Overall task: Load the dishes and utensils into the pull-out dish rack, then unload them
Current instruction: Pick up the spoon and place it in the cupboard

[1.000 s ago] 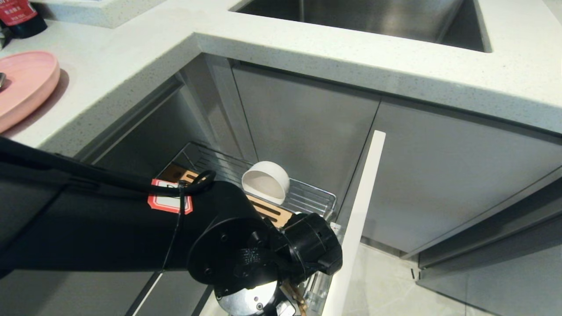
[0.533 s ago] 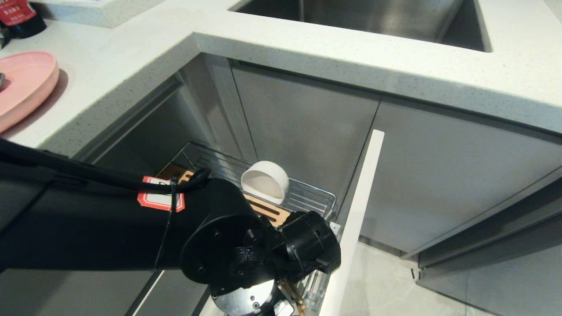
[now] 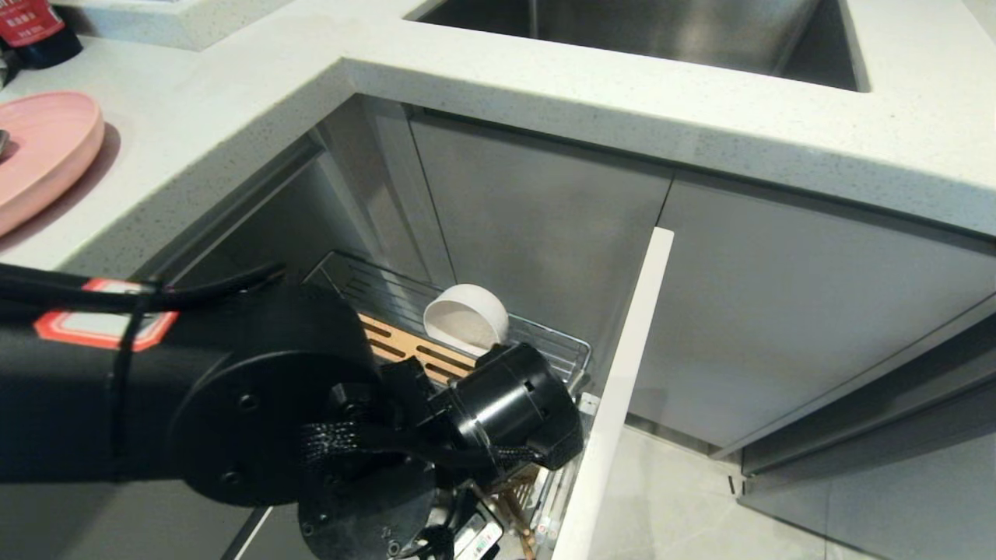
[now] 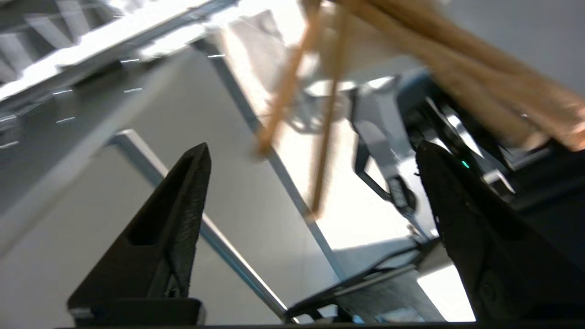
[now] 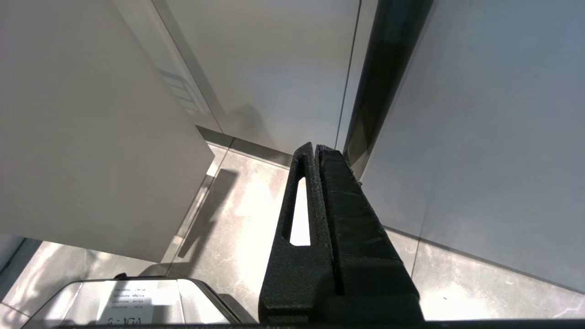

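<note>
From the head: the rack (image 3: 545, 342), a chrome wire basket pulled out under the speckled counter (image 3: 545, 85), carries one slotted wooden strip (image 3: 405, 350) and one small white bowl (image 3: 467, 320), round and smooth, tipped on its side against the wires just behind that strip. The black left arm (image 3: 233, 420) reaches down over the rack's near end, its cylindrical wrist just in front of the bowl; brown chopstick (image 3: 515, 513) tips peek out beneath it, beside the rack's flat white front edge (image 3: 615, 389). One flat pink plate (image 3: 39, 155) sits up on the counter, well away from the rack to the left. From the left wrist: the left gripper (image 4: 311, 160) stands wide open, two black wedge-shaped, rough-textured fingers (image 4: 183, 201) far apart and holding nothing; two slim wooden chopsticks (image 4: 331, 114) hang free between them, blurred, touching neither pad, with more in a bundle at the upper right. From the right wrist: the right gripper (image 5: 315, 148) is pressed fully closed, empty, pointing at smooth grey cabinet panels (image 5: 274, 68) and a pale tiled floor (image 5: 237, 214), nowhere near the rack.
</note>
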{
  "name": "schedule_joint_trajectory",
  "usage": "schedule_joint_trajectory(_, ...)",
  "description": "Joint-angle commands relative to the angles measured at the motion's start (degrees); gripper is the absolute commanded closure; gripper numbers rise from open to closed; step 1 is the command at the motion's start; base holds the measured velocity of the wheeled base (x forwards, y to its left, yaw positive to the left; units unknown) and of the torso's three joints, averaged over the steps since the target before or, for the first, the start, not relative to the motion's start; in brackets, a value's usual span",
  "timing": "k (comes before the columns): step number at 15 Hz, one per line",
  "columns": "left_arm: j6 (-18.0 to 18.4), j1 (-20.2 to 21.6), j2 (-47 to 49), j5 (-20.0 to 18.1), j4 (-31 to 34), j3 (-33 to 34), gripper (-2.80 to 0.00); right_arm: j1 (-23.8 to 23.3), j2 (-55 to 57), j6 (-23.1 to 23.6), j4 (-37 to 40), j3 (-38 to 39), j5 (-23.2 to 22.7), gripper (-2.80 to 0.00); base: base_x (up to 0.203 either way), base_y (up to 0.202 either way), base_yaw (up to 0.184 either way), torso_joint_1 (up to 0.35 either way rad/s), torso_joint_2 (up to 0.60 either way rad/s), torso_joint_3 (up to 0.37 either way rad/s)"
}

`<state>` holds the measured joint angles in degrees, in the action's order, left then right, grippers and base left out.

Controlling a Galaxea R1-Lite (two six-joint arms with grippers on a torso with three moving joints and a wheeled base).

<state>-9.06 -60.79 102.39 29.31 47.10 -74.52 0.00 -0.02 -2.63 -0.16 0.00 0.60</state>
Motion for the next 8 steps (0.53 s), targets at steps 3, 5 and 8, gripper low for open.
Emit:
schedule_joint_trajectory(3, -0.3, 0.0, -5.7, 4.1, 0.2, 0.7, -2.80, 0.0, 0.0, 0.0, 0.0, 0.0, 0.0, 0.00, 0.000, 0.000, 0.000, 0.000, 0.00, 0.000)
schedule_joint_trajectory(5, -0.7, -0.1, -8.0, 6.7, 0.2, 0.7, -2.80, 0.0, 0.0, 0.0, 0.0, 0.0, 0.0, 0.00, 0.000, 0.000, 0.000, 0.000, 0.00, 0.000)
schedule_joint_trajectory(8, -1.7, 0.0, -11.6, 10.5, 0.1, 0.9, 0.00, 0.0, 0.0, 0.0, 0.0, 0.0, 0.0, 0.00, 0.000, 0.000, 0.000, 0.000, 0.00, 0.000)
